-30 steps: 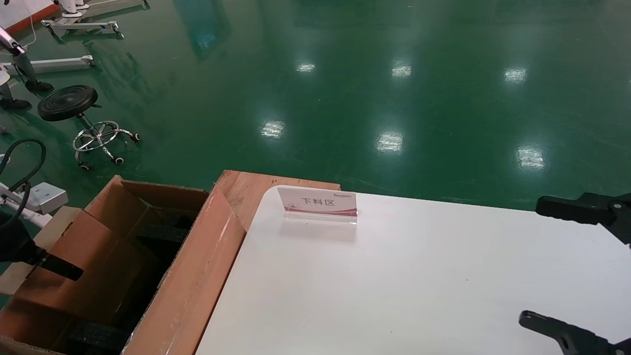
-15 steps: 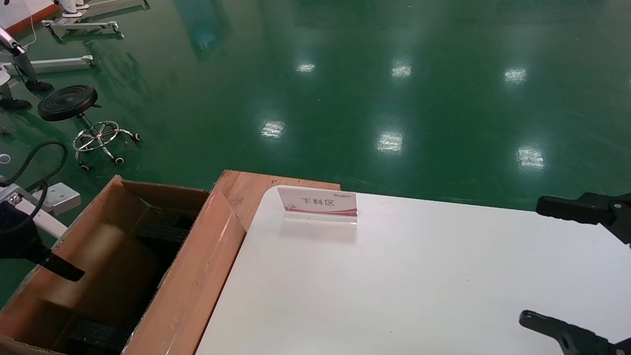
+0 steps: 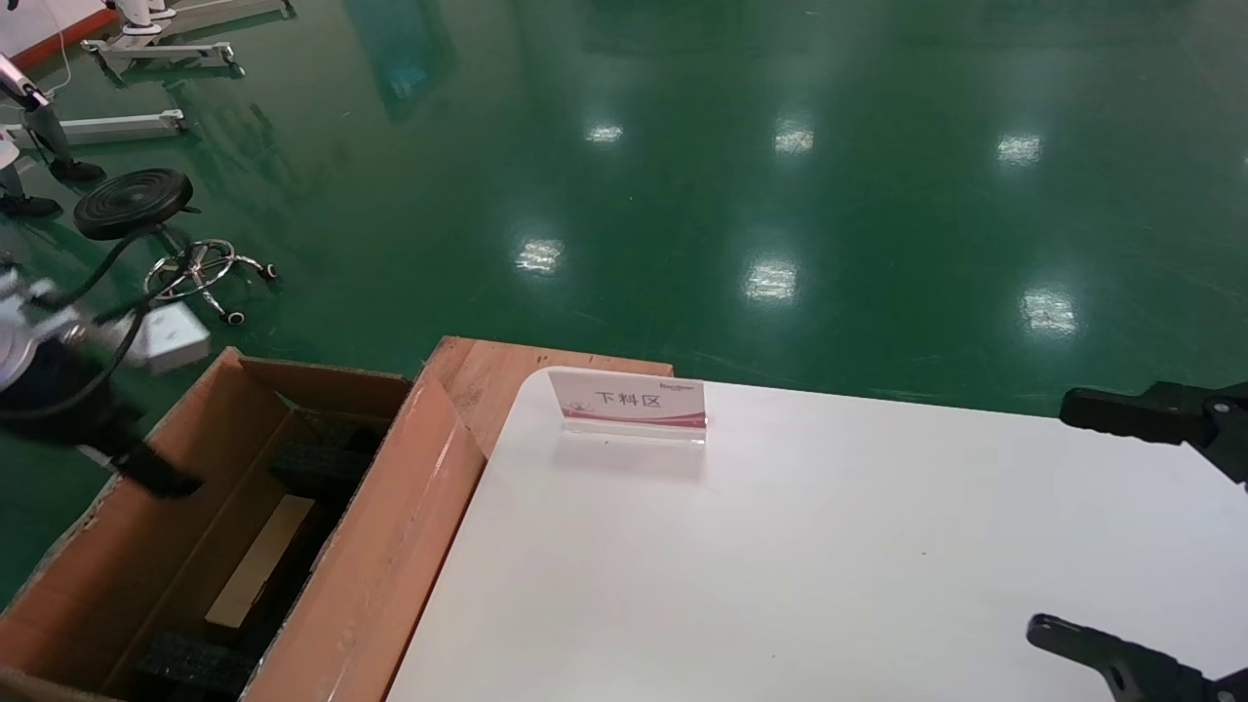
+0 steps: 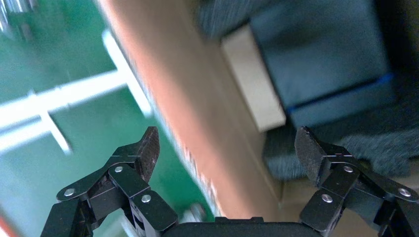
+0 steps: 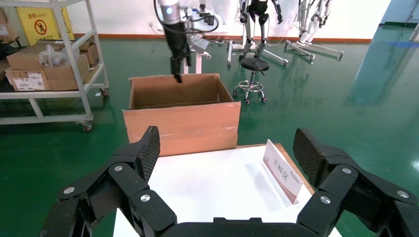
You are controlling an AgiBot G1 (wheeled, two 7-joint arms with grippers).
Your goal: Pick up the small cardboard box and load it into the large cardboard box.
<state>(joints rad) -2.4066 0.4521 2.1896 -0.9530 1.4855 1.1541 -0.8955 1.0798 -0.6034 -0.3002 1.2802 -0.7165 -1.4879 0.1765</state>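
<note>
1. Small cardboard box [image 3: 258, 561] lies inside the large cardboard box [image 3: 390, 546], between black foam blocks [image 3: 322, 463].
2. Left end effector [image 4: 227, 148] hangs spread, empty, over the carton's outer wall.
3. Right end effector [image 5: 226, 148] hovers spread above the tabletop [image 3: 829, 565].

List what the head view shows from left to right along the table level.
left pincer → large cardboard box, small cardboard box inside → sign stand on the white table → right pincer

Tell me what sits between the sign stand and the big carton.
In the head view, only a bare corner of the wooden board lies between the sign stand and the large cardboard box.
</note>
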